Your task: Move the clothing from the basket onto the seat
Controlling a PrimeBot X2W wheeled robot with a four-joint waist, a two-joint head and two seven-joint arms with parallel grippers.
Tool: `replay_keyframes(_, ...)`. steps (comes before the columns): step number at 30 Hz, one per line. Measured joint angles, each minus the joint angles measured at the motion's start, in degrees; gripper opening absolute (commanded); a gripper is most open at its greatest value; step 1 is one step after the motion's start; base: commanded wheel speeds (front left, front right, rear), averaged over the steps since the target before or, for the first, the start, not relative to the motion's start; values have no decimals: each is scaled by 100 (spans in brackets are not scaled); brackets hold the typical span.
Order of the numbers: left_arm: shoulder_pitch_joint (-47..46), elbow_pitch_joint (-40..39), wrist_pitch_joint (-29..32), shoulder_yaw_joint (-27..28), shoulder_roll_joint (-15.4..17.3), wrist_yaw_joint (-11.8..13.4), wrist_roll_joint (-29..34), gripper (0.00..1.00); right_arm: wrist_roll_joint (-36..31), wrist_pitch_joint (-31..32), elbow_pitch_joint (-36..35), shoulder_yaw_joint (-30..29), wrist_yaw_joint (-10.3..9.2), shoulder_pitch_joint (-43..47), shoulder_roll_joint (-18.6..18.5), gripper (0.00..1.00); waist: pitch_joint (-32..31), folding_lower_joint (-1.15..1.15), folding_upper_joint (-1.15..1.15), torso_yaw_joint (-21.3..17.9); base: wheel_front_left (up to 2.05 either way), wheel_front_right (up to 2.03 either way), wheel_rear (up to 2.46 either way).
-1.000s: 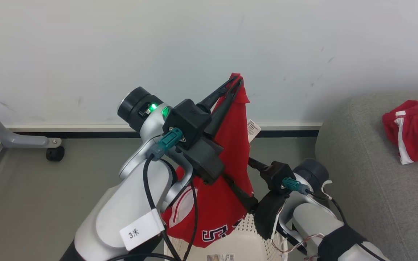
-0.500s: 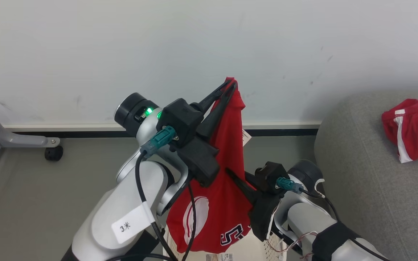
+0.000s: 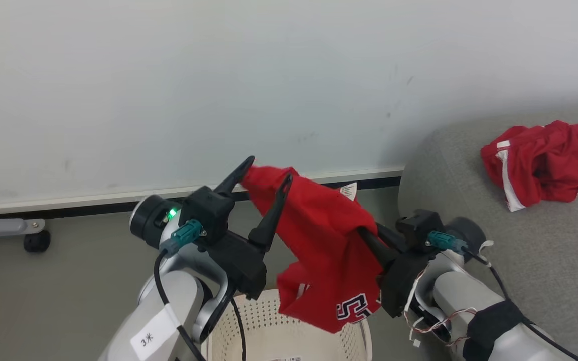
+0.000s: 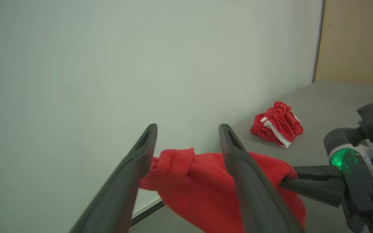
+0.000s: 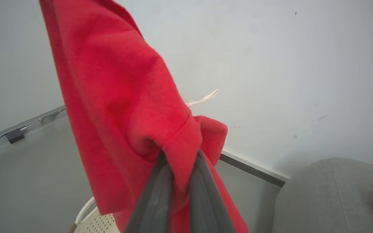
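The red shirt [image 3: 326,235] hangs in the air just above the basket [image 3: 264,326], its lettered lower hem dangling over the basket's right part. The right gripper [image 3: 369,236], up and to the right of the basket, has its 2 fingers pressed together on a fold of the shirt; the right wrist view shows the cloth pinched between them and draping down on both sides. The left gripper [image 3: 268,169], above the basket's left side, has its 2 fingers spread wide and grips nothing; a rolled corner of the shirt lies in the gap, resting against the finger farther left of the basket, while the other finger crosses in front of the cloth. A small white label [image 3: 348,190] sticks out at the shirt's top edge. The basket stands on the grey floor [image 3: 68,281] near a pale wall [image 3: 168,75]. Right of the basket is the grey seat [image 3: 520,265], and on it, well apart from the basket, lies a crumpled red garment with white stripes [image 3: 537,163]
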Motion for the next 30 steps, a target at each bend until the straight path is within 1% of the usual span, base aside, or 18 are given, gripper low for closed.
replay_keyframes(7,572,69,-130,-80,23,43,-96,100,118,-2,-213,-319,0,184,-389,0,-87,-1,0,-379,0,0,0)
replay_keyframes(13,955,68,-234,-216,23,37,-145,100,166,-4,-566,-557,-16,319,-737,0,-147,-1,-1,-745,0,0,0)
replay_keyframes(22,1389,58,-405,-360,-36,37,-197,100,166,-4,-1150,-766,-201,515,-1192,0,-170,-1,0,-1369,0,0,0)
replay_keyframes(30,1532,8,-532,-523,-115,42,-197,100,163,-5,-1713,-901,-370,617,-1544,0,-128,-1,-1,-1959,0,0,0)
